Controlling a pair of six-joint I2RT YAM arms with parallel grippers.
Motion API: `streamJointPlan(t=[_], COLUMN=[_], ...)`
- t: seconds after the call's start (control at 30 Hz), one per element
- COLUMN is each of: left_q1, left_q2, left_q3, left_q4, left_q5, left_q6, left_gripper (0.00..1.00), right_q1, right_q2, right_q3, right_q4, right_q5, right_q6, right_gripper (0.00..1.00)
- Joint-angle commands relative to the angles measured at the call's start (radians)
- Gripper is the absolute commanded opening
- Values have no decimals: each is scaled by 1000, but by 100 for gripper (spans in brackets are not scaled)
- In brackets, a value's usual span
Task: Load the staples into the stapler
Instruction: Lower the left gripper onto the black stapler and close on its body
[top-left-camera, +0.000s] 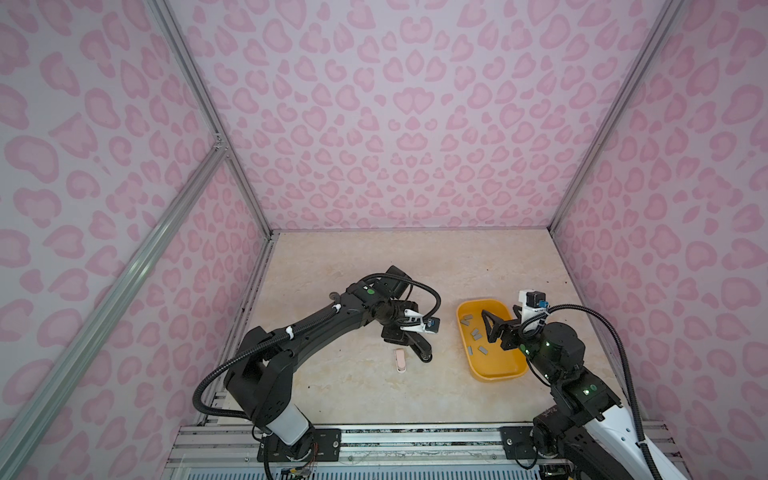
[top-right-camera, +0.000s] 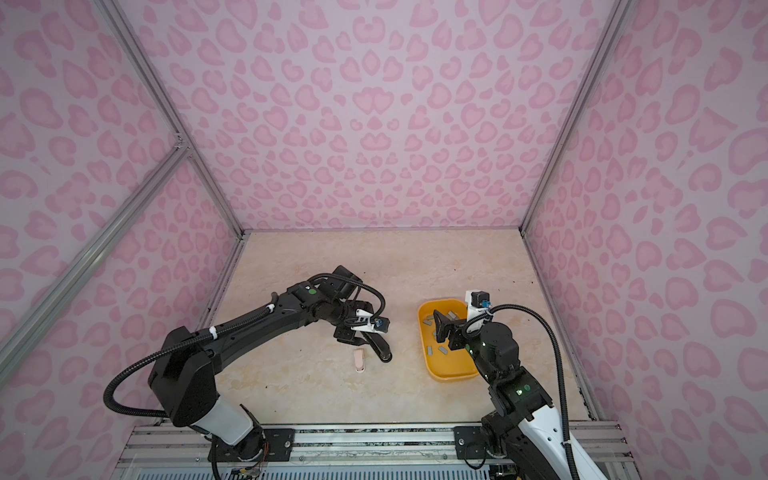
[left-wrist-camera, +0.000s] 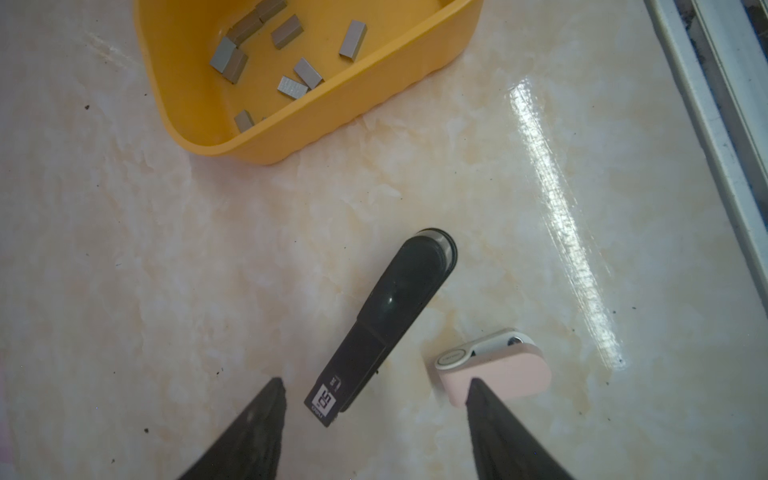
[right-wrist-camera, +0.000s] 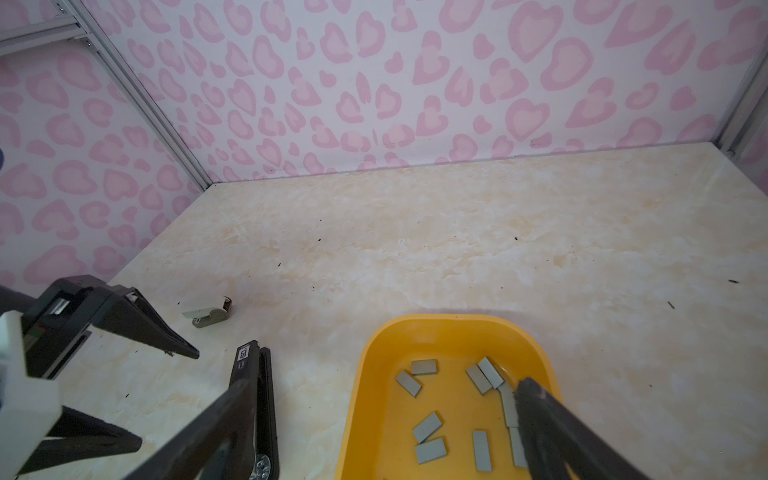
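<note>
The left fingers (left-wrist-camera: 257, 428) stand apart astride the labelled end of the black stapler (left-wrist-camera: 390, 303) lying on the bench (left-wrist-camera: 166, 249), a pink stapler (left-wrist-camera: 498, 374) just beside, while the right fingers (right-wrist-camera: 561, 424) spread wide over grey staples (right-wrist-camera: 427, 427) scattered in the yellow tray (right-wrist-camera: 361, 395).

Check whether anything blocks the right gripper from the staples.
Nothing visible does. The right gripper hangs open above the yellow tray, and the staples lie loose and uncovered on its floor.

Table (top-left-camera: 415, 270) — tray (top-left-camera: 498, 376), black stapler (left-wrist-camera: 395, 307), pink stapler (top-left-camera: 400, 360), specks (right-wrist-camera: 733, 281) — debris?
</note>
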Motion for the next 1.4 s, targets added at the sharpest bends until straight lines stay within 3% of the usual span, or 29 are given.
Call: streamJointPlan(t=[0.0,0.47,0.9,1.2,1.37], left_q1=[-25,-108,-136,-140,-144], left_q2=[35,138,280,321,335], left_q3=[32,74,193,196,202], left_q4=[-44,-91,-114,-119,-123], left_q5=[-18,-95,-159,-171,-177], left_q6=[64,106,81,98,104], left_gripper=[70,69,71,59,59], right_q1=[-3,-16,-21,-25,-25], right_q2=[8,115,74,95,98], right_q3=[-8,7,-2,0,0], right_q4=[10,39,29,35,38], right_q5=[16,28,24,22,22], right_q6=[-7,-15,-10,-10,-11], right_gripper=[98,98,98,98,98])
